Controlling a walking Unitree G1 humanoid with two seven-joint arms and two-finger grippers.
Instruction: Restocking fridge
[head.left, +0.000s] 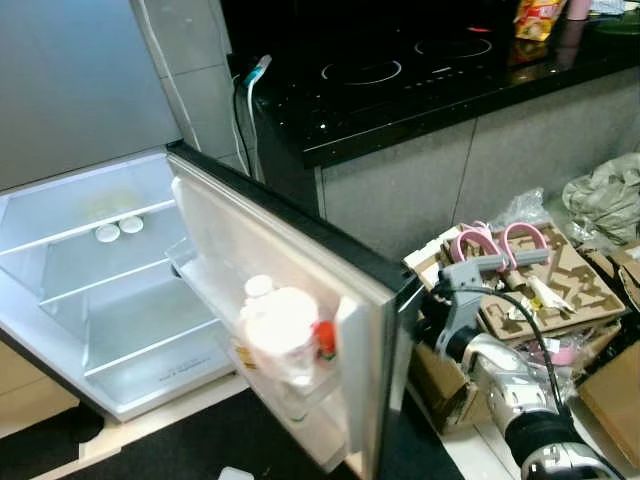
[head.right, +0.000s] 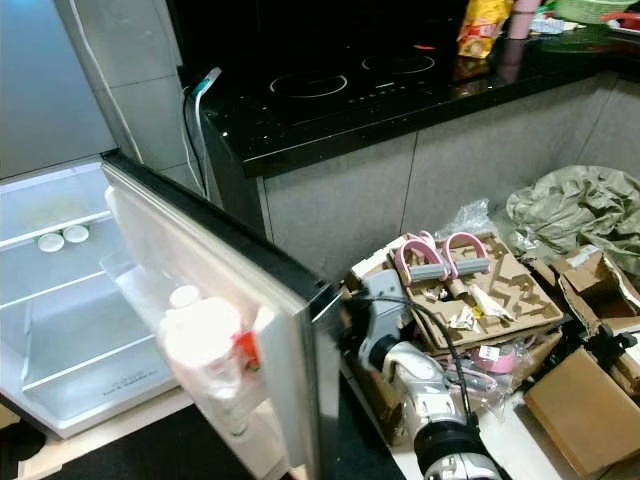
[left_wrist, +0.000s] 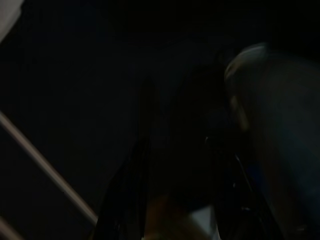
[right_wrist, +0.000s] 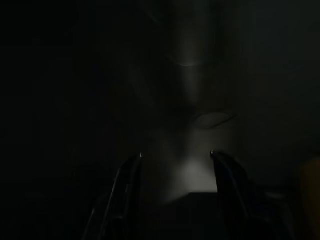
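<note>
The white fridge door (head.left: 300, 300) stands wide open with its shelves nearly bare, so restocking looks barely begun; the right gripper (right_wrist: 175, 160) has spread jaws.

Fridge (head.left: 60, 300) interior white, door (head.left: 300, 260) edge dark grey. White bottle (head.left: 280, 335) with white cap (head.left: 325, 340) in door. Worktop (head.left: 420, 90) glossy black. Pink handles (head.right: 445, 255) on brown cardboard (head.right: 500, 290). Silver arm (head.right: 425, 400).
</note>
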